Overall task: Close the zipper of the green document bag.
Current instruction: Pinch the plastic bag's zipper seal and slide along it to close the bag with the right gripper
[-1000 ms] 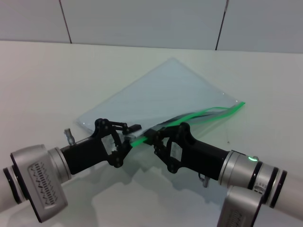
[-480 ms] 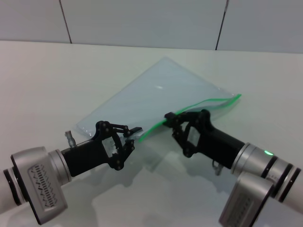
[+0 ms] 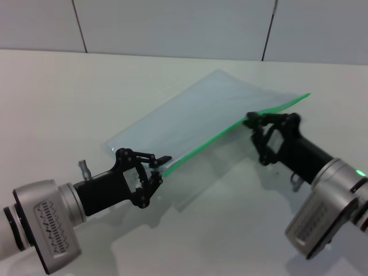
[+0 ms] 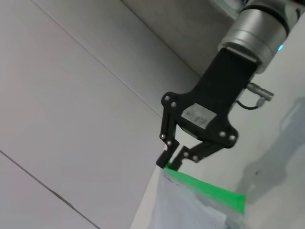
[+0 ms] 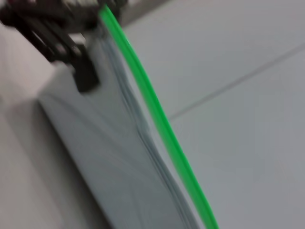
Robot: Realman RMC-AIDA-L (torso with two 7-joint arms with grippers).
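The thin bright green plastic zipper (image 3: 230,130) runs taut along the near long edge of the flat translucent pale blue-grey document bag (image 3: 201,115), whose zipper edge is held up above the white surface (image 3: 52,98). Its long axis points from about 8 o'clock up to 2 o'clock. The left pincer (image 3: 156,168) pinches the strip's 8 o'clock end; the right pincer (image 3: 253,119) is pressed together on the strip toward the 2 o'clock end, with a short stretch left beyond it. The risk, by this reading: if the left hold slips, the whole bag would drag along and the last stretch would stay open.
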